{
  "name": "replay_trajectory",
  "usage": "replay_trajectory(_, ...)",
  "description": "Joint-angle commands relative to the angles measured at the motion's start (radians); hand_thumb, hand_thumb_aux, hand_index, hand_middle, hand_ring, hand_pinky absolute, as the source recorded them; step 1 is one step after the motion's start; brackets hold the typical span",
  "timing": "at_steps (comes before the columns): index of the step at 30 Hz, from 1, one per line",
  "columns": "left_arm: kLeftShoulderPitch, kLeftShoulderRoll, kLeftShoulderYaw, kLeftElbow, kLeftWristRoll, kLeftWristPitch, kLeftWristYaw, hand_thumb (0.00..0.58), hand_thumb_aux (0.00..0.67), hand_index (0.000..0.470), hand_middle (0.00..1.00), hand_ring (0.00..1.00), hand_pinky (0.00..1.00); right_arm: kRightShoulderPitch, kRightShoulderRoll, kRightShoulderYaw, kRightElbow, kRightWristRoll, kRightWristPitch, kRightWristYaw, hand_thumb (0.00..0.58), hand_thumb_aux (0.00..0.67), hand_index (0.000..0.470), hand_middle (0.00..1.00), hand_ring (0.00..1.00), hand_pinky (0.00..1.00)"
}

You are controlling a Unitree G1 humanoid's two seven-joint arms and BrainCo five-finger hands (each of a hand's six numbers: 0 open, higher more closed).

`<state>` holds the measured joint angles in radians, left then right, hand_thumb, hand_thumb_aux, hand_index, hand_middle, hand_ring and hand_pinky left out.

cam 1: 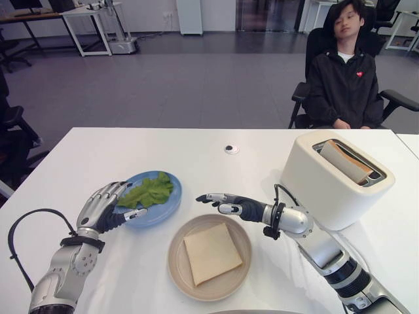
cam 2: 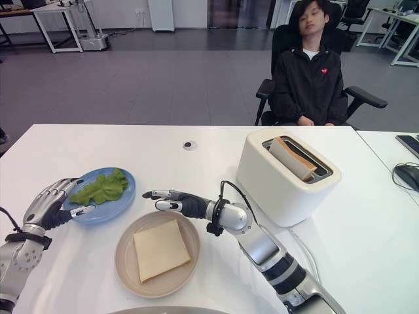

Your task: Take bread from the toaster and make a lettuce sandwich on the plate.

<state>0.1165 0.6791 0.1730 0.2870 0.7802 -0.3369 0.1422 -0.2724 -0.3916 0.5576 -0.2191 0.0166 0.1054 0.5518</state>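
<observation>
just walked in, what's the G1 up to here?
Mid-sandwich. One bread slice already lies on the tan plate; a second slice sits in the toaster. The left hand is open at the near edge of the blue plate, right by the lettuce, which is not picked up yet. The right hand is open and empty, just beyond the tan plate's far rim.

Open tabletop (cam 1: 163,147) stretches across the far left and middle, broken by one small round button (cam 1: 231,149). The toaster (cam 1: 327,186) blocks the right, its slot free from above. The blue plate (cam 1: 171,210) and beige plate (cam 1: 174,261) sit just apart. The right hand (cam 1: 226,205) hovers just beyond the beige plate's far rim.
</observation>
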Motion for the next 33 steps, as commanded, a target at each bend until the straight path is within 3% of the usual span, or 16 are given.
replay_trajectory(1, -0.107, 0.058, -0.091, 0.179, 0.067, 0.056, 0.042, 0.216, 0.139, 0.098, 0.00, 0.00, 0.00, 0.045, -0.003, -0.020, -0.016, -0.016, -0.035, 0.018, 0.000, 0.000, 0.000, 0.00, 0.00, 0.00)
replay_trajectory(2, -0.133, 0.068, -0.113, 0.217, 0.072, 0.060, 0.053, 0.281, 0.189, 0.133, 0.00, 0.00, 0.00, 0.056, -0.001, -0.023, -0.017, -0.017, -0.042, 0.020, 0.000, 0.000, 0.000, 0.00, 0.00, 0.00)
replay_trajectory(4, -0.171, 0.081, -0.148, 0.277, 0.073, 0.062, 0.076, 0.319, 0.221, 0.155, 0.00, 0.00, 0.00, 0.071, 0.003, -0.025, -0.014, -0.021, -0.052, 0.023, 0.000, 0.000, 0.000, 0.00, 0.00, 0.00)
replay_trajectory(5, -0.188, 0.086, -0.164, 0.308, 0.074, 0.064, 0.088, 0.405, 0.302, 0.212, 0.00, 0.00, 0.00, 0.077, 0.005, -0.026, -0.013, -0.025, -0.057, 0.025, 0.000, 0.000, 0.000, 0.00, 0.00, 0.00)
replay_trajectory(6, -0.202, 0.090, -0.178, 0.333, 0.072, 0.065, 0.099, 0.436, 0.336, 0.236, 0.00, 0.00, 0.00, 0.081, 0.006, -0.027, -0.012, -0.027, -0.061, 0.027, 0.000, 0.000, 0.000, 0.00, 0.00, 0.00)
replay_trajectory(7, -0.215, 0.095, -0.193, 0.358, 0.072, 0.066, 0.111, 0.436, 0.336, 0.236, 0.00, 0.00, 0.00, 0.084, 0.007, -0.028, -0.012, -0.029, -0.065, 0.029, 0.000, 0.000, 0.000, 0.00, 0.00, 0.00)
replay_trajectory(10, -0.258, 0.106, -0.236, 0.426, 0.064, 0.061, 0.142, 0.355, 0.252, 0.177, 0.00, 0.00, 0.00, 0.092, 0.011, -0.034, -0.012, -0.033, -0.072, 0.034, 0.000, 0.000, 0.000, 0.00, 0.00, 0.00)
replay_trajectory(11, -0.272, 0.108, -0.249, 0.442, 0.059, 0.054, 0.149, 0.403, 0.300, 0.210, 0.00, 0.00, 0.00, 0.094, 0.012, -0.035, -0.012, -0.035, -0.075, 0.035, 0.000, 0.000, 0.000, 0.00, 0.00, 0.00)
replay_trajectory(12, -0.281, 0.108, -0.261, 0.448, 0.053, 0.044, 0.154, 0.478, 0.389, 0.273, 0.00, 0.00, 0.00, 0.096, 0.013, -0.036, -0.012, -0.036, -0.078, 0.037, 0.000, 0.000, 0.000, 0.00, 0.00, 0.00)
replay_trajectory(13, -0.288, 0.108, -0.272, 0.451, 0.048, 0.035, 0.160, 0.543, 0.502, 0.352, 0.00, 0.00, 0.00, 0.098, 0.015, -0.037, -0.011, -0.038, -0.080, 0.038, 0.000, 0.000, 0.000, 0.00, 0.00, 0.00)
replay_trajectory(14, -0.292, 0.110, -0.283, 0.448, 0.043, 0.025, 0.165, 0.580, 0.670, 0.470, 0.00, 0.00, 0.00, 0.100, 0.017, -0.038, -0.010, -0.040, -0.082, 0.039, 0.000, 0.000, 0.000, 0.00, 0.00, 0.00)
replay_trajectory(20, -0.252, 0.144, -0.252, 0.341, -0.094, -0.038, 0.109, 0.580, 0.670, 0.470, 0.00, 0.00, 0.00, 0.105, 0.027, -0.054, 0.005, -0.056, -0.097, 0.035, 0.000, 0.000, 0.000, 0.00, 0.00, 0.00)
replay_trajectory(25, -0.117, 0.154, -0.119, 0.084, -0.384, -0.063, -0.097, 0.580, 0.670, 0.470, 0.00, 0.00, 0.00, 0.118, 0.024, -0.121, 0.021, -0.043, -0.112, 0.009, 0.000, 0.000, 0.000, 0.00, 0.00, 0.00)
replay_trajectory(29, 0.101, 0.142, -0.030, -0.294, -0.637, 0.029, -0.314, 0.580, 0.670, 0.470, 0.00, 0.00, 0.00, 0.136, 0.017, -0.215, 0.037, -0.009, -0.117, -0.010, 0.000, 0.000, 0.000, 0.00, 0.00, 0.00)
replay_trajectory(33, 0.216, 0.125, 0.018, -0.529, -0.746, 0.132, -0.429, 0.580, 0.670, 0.470, 0.00, 0.00, 0.00, 0.143, 0.024, -0.296, 0.063, 0.016, -0.119, -0.029, 0.000, 0.000, 0.000, 0.00, 0.00, 0.00)
